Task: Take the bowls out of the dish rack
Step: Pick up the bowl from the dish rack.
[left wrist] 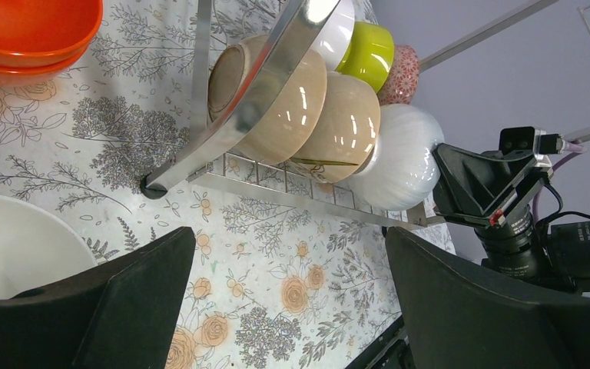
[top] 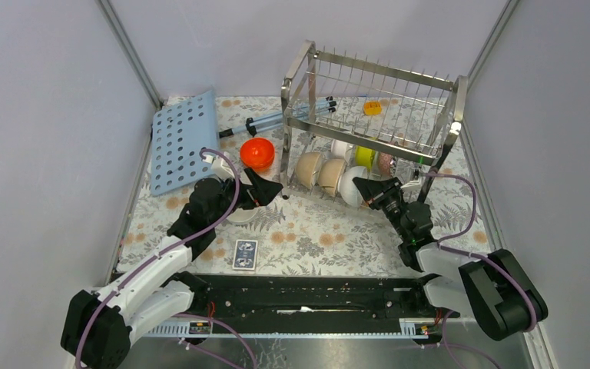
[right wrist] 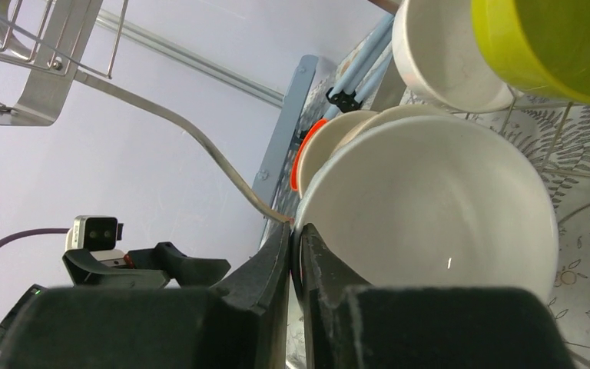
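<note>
The right gripper [top: 363, 187] is closed on the near rim of the ribbed white bowl [top: 350, 184]. In the right wrist view the two fingers stand almost together, with the thin rim between them. This bowl stands on its edge in the lower tier of the dish rack [top: 361, 139], at the right end of the front row, touching a tan bowl [top: 331, 174]. A second tan bowl [top: 308, 167] stands beside that one. Behind them are more bowls, one of them green [top: 365, 156]. The step in hand seems to be to take the ribbed white bowl out of the rack. To do it well, the arm should probably draw the bowl toward the near side and a little upward, so that the foot leaves the rungs without catching and the upper tier is not struck. A pinch on a smooth rim can slip, so a slow pull with no twisting is safer, and the tan neighbour should not be dragged along. The left gripper [top: 270, 188] is spread wide and holds nothing; it hangs over the table [top: 315, 238], just beside a plain white bowl [top: 240, 215] and near an orange bowl [top: 258, 152], both outside the rack. There looks to be bare table in front of the rack for setting the bowl down.
</note>
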